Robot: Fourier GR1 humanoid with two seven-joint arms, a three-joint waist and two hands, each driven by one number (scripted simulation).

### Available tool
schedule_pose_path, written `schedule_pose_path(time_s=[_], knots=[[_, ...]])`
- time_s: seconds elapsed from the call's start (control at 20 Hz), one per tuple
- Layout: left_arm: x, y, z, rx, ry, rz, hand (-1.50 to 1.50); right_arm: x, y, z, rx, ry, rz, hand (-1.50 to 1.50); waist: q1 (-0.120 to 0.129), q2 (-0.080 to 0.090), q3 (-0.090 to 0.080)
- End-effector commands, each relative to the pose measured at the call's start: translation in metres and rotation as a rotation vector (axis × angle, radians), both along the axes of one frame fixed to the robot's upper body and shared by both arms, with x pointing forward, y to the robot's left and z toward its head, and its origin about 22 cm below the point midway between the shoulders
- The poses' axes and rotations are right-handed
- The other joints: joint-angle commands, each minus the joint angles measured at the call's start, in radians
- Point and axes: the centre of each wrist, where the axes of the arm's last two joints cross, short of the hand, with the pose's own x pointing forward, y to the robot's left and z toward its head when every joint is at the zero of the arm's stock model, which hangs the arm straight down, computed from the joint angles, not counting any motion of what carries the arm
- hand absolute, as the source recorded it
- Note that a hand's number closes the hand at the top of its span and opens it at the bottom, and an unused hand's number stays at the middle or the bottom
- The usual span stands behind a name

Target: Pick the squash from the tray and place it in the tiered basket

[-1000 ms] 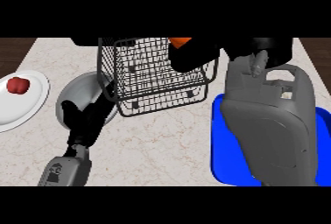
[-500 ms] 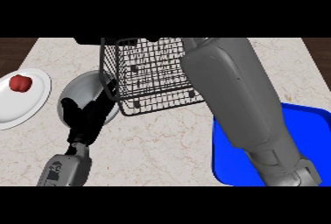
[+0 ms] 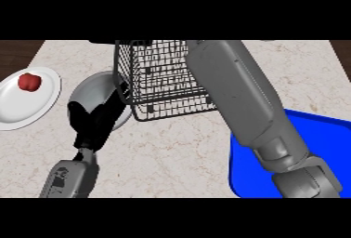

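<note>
The right forearm [image 3: 240, 107] reaches up across the view, from the lower right over the blue tray [image 3: 329, 139] to the far side of the black wire tiered basket [image 3: 165, 79]; its hand lies beyond the top of the view, so I cannot tell how its fingers stand or whether they hold anything. The squash shows nowhere; the visible part of the tray is bare, and the rest is hidden under the arm, so my judgement is that the squash is either carried up at the basket or hidden, and that the step in hand is the placing.

To do that step well: bring the hand over the middle of a tier rather than its wire rim; lower before letting go, so the squash settles on the mesh and does not roll; keep the forearm off the basket's near wall, since a nudge could shift the light frame; draw back upward, not sideways.

The left hand [image 3: 93, 121] rests low at the left, fingers up and relaxed, holding nothing, in front of a grey round bowl [image 3: 89, 93] just beside the basket.

Counted: one tiered basket; one blue tray; one grey bowl and one white plate [image 3: 21, 107] at the left edge; one red fruit [image 3: 29, 81] on the white one; two forearms on one marble counter [image 3: 171, 153].
</note>
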Motion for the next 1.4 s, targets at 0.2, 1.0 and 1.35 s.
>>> schedule_pose_path(time_s=[0.2,1.0,1.35], knots=[[0.003,-0.013,0.001,0.009,-0.004,-0.054,0.0,0.013,0.005,-0.034,0.132,-0.065,0.104,-1.5,0.038,0.009,0.0],[-0.006,0.018,-0.009,-0.01,0.018,0.056,0.0,0.03,-0.017,-0.011,0.358,-0.22,-0.193,-1.5,-0.062,-0.016,0.001],[-0.017,0.033,-0.019,0.0,0.047,0.129,0.0,0.02,-0.094,-0.018,0.28,-0.127,-0.08,-1.5,-0.125,-0.038,0.002]])
